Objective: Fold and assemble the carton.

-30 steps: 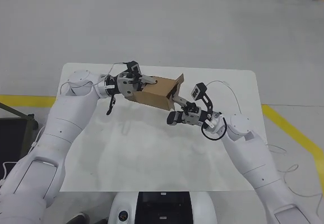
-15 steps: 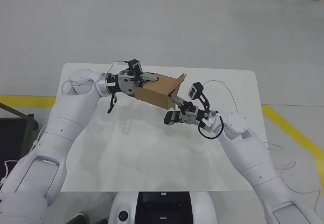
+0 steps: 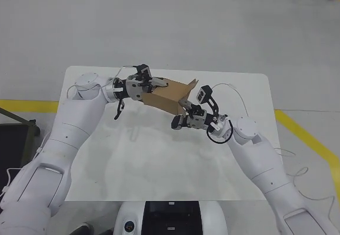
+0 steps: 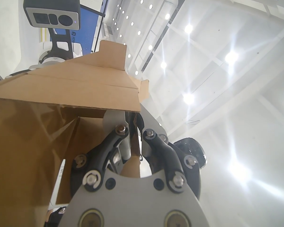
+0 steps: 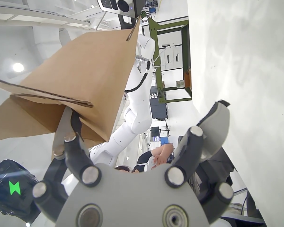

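Brown cardboard, the carton (image 3: 167, 97), is hanging tilted above the far half of the white counter (image 3: 158, 170), between the two arms. The left end effector (image 4: 134, 131) is pinching a flap at one end, its fingers nearly together with only the board between them. The right end effector (image 5: 139, 124) is gaping wide at the carton's open end. One finger is touching the lower edge and the other is standing free over the counter.
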Motion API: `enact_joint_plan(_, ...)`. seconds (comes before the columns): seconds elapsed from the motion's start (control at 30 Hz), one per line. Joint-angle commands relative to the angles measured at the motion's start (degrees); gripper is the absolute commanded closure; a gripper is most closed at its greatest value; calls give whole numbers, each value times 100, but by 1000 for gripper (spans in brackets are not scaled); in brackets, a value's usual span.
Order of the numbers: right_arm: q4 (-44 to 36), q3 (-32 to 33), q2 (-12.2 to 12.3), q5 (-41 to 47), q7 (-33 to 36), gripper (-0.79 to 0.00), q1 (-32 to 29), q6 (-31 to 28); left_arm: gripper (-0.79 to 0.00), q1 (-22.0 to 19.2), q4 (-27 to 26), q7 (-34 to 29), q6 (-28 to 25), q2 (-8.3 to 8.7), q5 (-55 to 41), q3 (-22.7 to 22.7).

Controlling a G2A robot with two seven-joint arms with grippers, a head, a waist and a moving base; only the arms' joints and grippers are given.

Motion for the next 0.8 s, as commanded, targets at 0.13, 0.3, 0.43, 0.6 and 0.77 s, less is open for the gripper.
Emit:
enact_joint_plan(0.13,56,-44,-27,41,20,-779,35,-20,0,12,-37,22,24,-18,-37,-9)
enact_joint_plan(0.3,80,-39,-40,65,31,-785,59,-61,0,25,-35,71,-3,-17,-23,-55)
enact_joint_plan(0.43,81,6,-32,48,49,-785,44,-78,0,35,3,67,8,-1,-1,-120)
enact_joint_plan(0.6,44,61,-12,-25,58,-785,11,-25,0,36,46,102,-13,19,87,-185)
enact_joint_plan(0.77,-57,103,11,-126,92,-785,-23,52,0,45,54,155,-48,31,191,-217)
